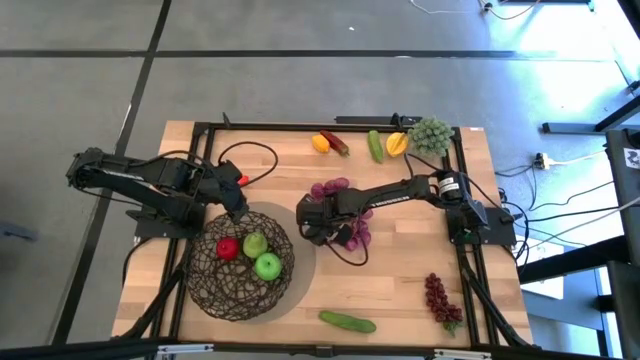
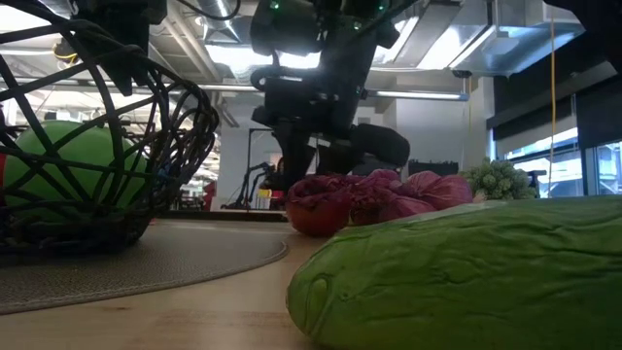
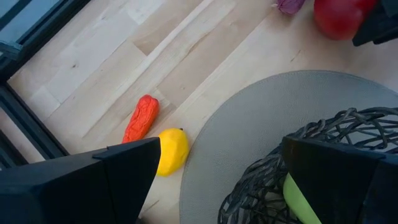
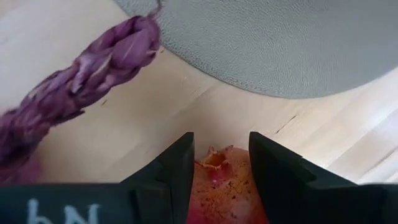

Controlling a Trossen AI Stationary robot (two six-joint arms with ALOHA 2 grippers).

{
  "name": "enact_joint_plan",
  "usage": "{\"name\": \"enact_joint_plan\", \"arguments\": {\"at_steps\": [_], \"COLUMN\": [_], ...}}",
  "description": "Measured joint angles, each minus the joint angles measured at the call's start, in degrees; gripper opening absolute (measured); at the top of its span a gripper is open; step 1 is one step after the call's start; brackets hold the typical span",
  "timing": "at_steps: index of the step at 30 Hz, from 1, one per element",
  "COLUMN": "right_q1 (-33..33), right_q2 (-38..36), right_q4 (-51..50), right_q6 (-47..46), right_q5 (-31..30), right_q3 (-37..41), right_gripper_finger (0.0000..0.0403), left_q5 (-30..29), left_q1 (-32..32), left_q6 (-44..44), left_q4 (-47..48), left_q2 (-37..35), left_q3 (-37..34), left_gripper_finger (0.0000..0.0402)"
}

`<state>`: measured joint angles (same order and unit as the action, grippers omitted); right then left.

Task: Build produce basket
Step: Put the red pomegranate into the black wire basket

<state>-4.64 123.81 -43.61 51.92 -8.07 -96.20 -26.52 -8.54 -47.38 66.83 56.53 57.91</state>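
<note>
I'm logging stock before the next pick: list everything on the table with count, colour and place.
basket: 1, dark wire, on the mat, lower left in the high view
mat: 1, grey, under the basket
apples: 2, one red, one green, plus 1 green pear, in the basket
red fruit: 1, mid-table, beside the mat
purple onions: 1 braided string, mid-table
dark-red grapes: 1, lower right
green grapes: 1, upper right corner
cucumbers: 2, green, upper edge, lower edge
yellow fruits: 3, two at the upper edge, one beside the mat
chilies: 2, red, one at the upper edge, one near the left pincer
left pincer: open, above the basket's rim
right pincer: part open, over the red fruit
</note>
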Motion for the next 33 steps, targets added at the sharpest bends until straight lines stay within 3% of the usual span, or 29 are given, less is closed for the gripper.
{"name": "enact_joint_plan", "arguments": {"at_steps": [10,15,20,33], "right_q1": [0.3,0.3,0.3,1.9], "right_q2": [0.0,0.0,0.0,0.0], "right_q4": [0.1,0.1,0.1,-0.7], "right_q6": [7.0,6.9,6.8,0.8], "right_q5": [-5.6,-7.2,-7.3,-5.4], "right_q3": [0.0,0.0,0.0,0.0], "right_gripper_finger": [0.0147,0.0119,0.0092,0.0088], "left_q5": [0.0,0.0,0.0,0.0], "left_q1": [0.0,0.0,0.0,0.0], "left_q6": [0.0,0.0,0.0,0.0], "left_q4": [0.0,0.0,0.0,0.0], "left_q2": [0.0,0.0,0.0,0.0], "left_q3": [0.0,0.0,0.0,0.0], "left_gripper_finger": [0.0324,0.0324,0.0324,0.0324]}}
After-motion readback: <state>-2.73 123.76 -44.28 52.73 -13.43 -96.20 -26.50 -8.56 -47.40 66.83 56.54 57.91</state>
